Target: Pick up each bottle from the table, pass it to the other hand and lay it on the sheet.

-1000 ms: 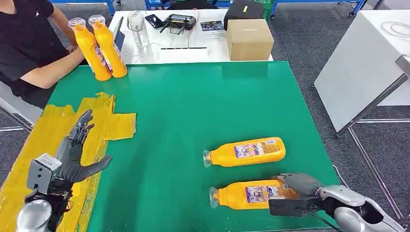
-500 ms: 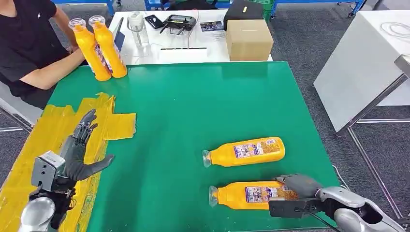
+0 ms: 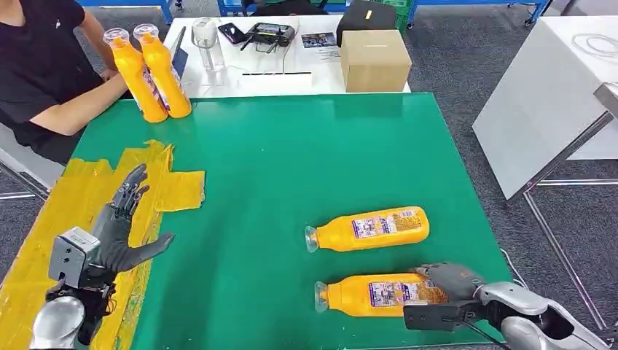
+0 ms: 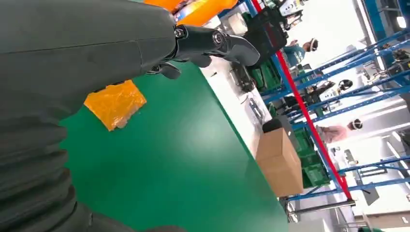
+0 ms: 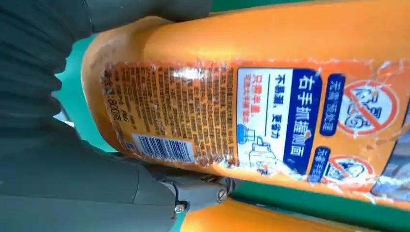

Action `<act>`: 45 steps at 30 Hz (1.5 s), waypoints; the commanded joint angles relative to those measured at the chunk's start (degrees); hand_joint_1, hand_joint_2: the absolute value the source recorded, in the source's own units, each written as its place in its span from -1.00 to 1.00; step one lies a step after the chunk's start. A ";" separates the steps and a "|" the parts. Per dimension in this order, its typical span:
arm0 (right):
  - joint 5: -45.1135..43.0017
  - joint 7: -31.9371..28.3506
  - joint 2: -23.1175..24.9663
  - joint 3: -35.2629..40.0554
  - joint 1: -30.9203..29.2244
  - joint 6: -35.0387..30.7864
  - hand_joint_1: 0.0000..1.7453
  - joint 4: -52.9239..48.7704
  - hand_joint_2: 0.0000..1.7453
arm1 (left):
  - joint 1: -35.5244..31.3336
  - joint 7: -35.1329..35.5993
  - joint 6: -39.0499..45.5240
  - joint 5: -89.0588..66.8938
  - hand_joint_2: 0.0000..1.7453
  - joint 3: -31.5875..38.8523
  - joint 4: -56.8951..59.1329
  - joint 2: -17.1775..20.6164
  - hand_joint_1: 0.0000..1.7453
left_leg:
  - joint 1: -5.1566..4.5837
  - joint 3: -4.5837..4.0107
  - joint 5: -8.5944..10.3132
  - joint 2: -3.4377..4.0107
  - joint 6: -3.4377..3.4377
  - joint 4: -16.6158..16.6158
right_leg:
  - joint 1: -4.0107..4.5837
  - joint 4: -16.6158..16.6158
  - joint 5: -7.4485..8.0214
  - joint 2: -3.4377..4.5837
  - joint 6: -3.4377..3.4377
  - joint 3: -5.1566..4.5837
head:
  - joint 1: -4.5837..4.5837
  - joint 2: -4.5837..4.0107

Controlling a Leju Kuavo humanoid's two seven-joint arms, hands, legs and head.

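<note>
Two orange bottles lie on the green table at the near right. My right hand wraps the base end of the nearer bottle, which rests on the table. In the right wrist view its label sits between my fingers and thumb. The farther bottle lies just beyond, untouched. My left hand hovers over the yellow sheet at the near left, fingers spread and holding nothing; its fingers show in the left wrist view too.
Two more orange bottles stand upright at the far left corner beside a seated person. A cardboard box and small devices sit on the white table behind. Another white table stands to the right.
My left hand has drifted slightly forward over the sheet. My right hand has settled a little closer around the near bottle's base. Neither bottle has moved.
</note>
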 commanded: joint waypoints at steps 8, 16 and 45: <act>4.45 0.27 2.32 6.11 -0.80 -0.32 1.00 6.53 1.00 | -3.81 0.57 -0.03 0.92 1.00 -1.66 4.96 -0.35 -1.00 | 0.04 0.20 0.04 -0.20 0.03 -0.10 | 0.03 -0.19 0.04 -0.15 -0.01 0.30 | 0.00 0.00; 3.25 0.46 2.56 5.29 -0.05 -0.21 1.00 6.46 1.00 | -3.84 0.62 0.00 1.18 1.00 -1.57 5.06 -0.40 -1.00 | 0.02 0.20 0.09 -0.22 0.02 -0.09 | 0.00 -0.15 0.04 -0.20 -0.01 0.23 | 0.00 0.00; -18.39 -9.02 34.92 -17.98 5.31 -18.23 1.00 -5.12 1.00 | 14.35 17.49 -12.75 46.27 1.00 -3.39 -7.73 -4.54 -1.00 | 0.04 -0.16 0.02 0.05 0.03 -0.10 | 0.05 0.01 0.00 0.06 -0.01 -0.16 | 0.00 0.00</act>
